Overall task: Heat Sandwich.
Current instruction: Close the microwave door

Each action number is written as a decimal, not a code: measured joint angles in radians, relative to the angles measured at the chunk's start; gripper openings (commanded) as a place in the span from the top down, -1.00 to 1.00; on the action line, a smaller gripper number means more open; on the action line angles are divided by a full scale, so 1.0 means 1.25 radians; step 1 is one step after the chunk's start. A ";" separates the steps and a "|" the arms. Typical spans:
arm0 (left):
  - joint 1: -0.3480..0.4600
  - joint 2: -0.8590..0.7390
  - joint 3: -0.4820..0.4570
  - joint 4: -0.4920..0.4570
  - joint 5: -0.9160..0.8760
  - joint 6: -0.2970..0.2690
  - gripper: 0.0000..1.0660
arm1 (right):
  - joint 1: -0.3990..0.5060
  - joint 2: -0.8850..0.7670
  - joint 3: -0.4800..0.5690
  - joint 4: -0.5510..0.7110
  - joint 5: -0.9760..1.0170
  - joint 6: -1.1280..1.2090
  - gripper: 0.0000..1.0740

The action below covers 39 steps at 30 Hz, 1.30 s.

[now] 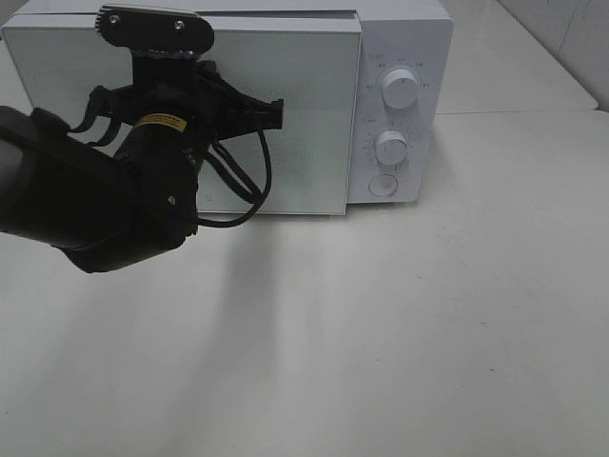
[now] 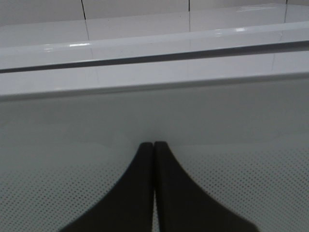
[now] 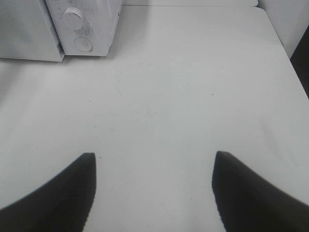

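No sandwich is showing, probably loaded; closed-jawed left gripper [image 2: 153,145] is facing the slightly open microwave door [image 1: 304,143], right gripper [image 3: 154,154] gaping empty.

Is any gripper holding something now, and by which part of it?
Nothing is held. The left gripper is shut and empty, tips near the microwave door; the right gripper is open over the table.

Microwave casing [image 1: 404,38]: glossy white, probably plastic. Door [image 1: 304,114]: smooth, reflective, dot-screened. Table [image 1: 428,333]: matt white. Left gripper [image 2: 153,145]: matt black.
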 measured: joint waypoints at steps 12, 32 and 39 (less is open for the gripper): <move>-0.013 0.051 -0.061 -0.062 -0.040 0.000 1.00 | 0.000 0.000 0.000 0.000 0.000 0.000 -0.24; 0.006 0.069 -0.108 -0.084 -0.002 0.000 1.00 | 0.000 0.000 0.000 0.000 0.000 0.000 -0.23; 0.007 0.052 -0.108 -0.090 0.038 0.000 1.00 | 0.000 0.000 0.000 0.000 0.000 0.000 -0.23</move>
